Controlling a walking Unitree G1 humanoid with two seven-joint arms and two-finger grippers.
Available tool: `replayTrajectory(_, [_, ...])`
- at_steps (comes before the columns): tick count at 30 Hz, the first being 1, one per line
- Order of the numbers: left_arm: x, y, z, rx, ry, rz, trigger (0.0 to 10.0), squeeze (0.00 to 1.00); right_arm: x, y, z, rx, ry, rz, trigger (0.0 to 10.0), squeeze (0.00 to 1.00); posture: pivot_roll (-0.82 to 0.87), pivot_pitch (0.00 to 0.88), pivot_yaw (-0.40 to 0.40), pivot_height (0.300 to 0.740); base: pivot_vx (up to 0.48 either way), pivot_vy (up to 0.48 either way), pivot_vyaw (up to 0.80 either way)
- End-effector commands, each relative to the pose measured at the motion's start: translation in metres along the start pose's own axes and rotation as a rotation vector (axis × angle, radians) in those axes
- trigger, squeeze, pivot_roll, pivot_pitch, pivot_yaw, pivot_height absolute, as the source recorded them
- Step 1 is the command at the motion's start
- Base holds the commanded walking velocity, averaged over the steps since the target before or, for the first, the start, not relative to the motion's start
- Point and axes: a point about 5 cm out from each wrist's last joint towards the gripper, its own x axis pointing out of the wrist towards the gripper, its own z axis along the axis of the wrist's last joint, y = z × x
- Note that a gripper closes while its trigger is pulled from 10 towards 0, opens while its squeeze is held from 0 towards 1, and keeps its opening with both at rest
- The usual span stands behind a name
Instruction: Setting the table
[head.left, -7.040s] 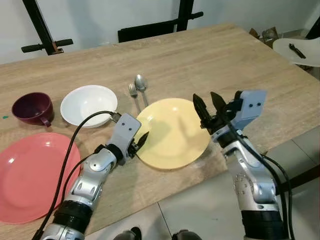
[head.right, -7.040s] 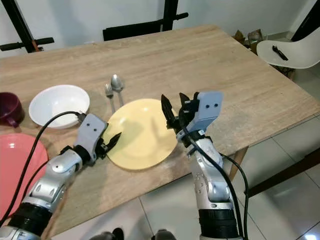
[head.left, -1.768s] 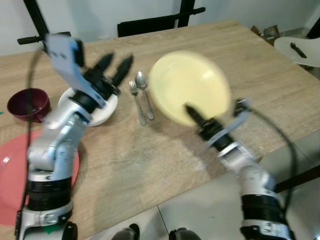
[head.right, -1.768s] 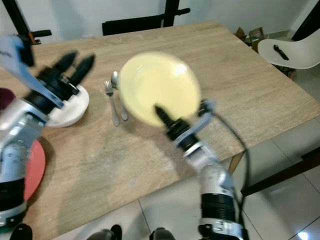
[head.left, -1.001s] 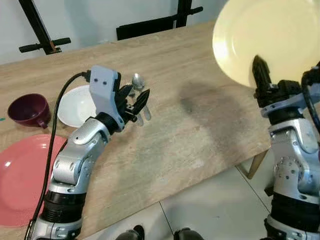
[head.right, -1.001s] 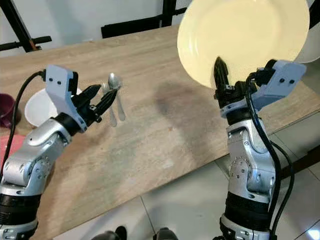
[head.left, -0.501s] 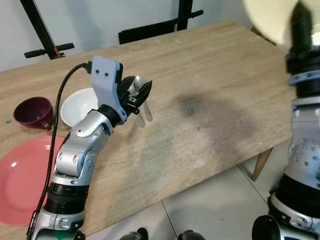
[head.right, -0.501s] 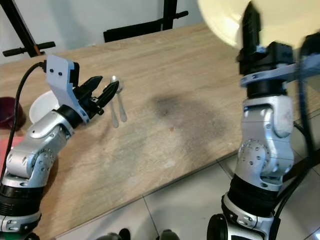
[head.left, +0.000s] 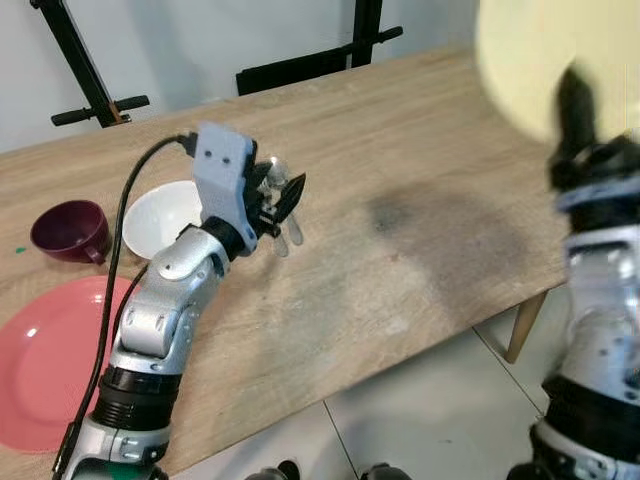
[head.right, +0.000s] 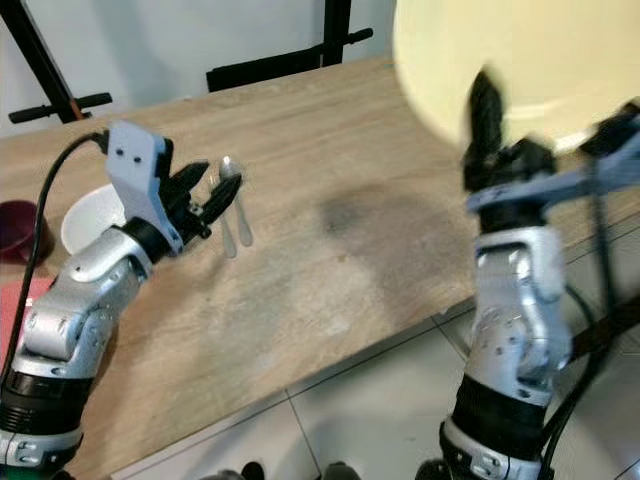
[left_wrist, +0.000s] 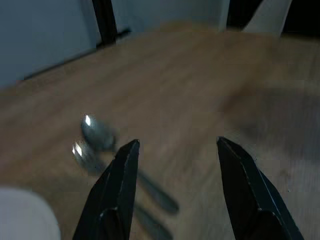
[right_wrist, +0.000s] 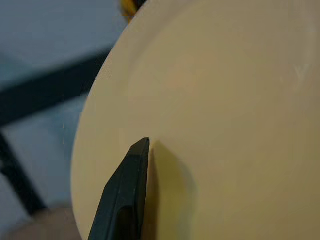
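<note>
Lifted off the surface (head.left: 420, 130) since seven seconds ago, the yellow plate (head.right: 520, 60) now hangs tilted at the upper right, the right claw (head.right: 483, 105) clamped on its lower rim. It looks rigid, smooth and breakable (a rim pinch could slip). At left centre, the left claw (head.left: 283, 200) hovers bent-armed, fingers apart, over the spoon (head.right: 229, 172).

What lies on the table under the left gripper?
A spoon and a fork lie side by side on the wooden table below the open left gripper; its fingers cover part of their handles.
</note>
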Motion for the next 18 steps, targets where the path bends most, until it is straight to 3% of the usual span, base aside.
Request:
replayTrajectory(1, [-0.005, 0.003, -0.011, 0.019, 0.04, 0.034, 10.0, 0.0, -0.01, 0.002, -0.012, -0.072, 0.036, -0.014, 10.0, 0.0, -0.17, 0.019, 0.088, 0.74, 0.0, 0.0, 0.0])
replayTrajectory(3, [-0.008, 0.006, -0.013, 0.012, 0.046, 0.065, 10.0, 0.0, -0.022, 0.0, -0.027, -0.035, 0.099, -0.045, 10.0, 0.0, -0.16, 0.025, 0.083, 0.74, 0.0, 0.0, 0.0])
replayTrajectory(6, [-0.009, 0.008, -0.014, 0.017, 0.045, 0.093, 10.0, 0.0, -0.028, 0.001, -0.033, -0.024, 0.124, -0.042, 10.0, 0.0, -0.16, 0.032, 0.077, 0.74, 0.0, 0.0, 0.0])
replayTrajectory(18, [-0.01, 0.005, -0.018, 0.051, 0.039, 0.126, 10.0, 0.0, -0.02, 0.007, -0.033, -0.019, 0.104, -0.014, 10.0, 0.0, -0.16, 0.034, 0.065, 0.74, 0.0, 0.0, 0.0])
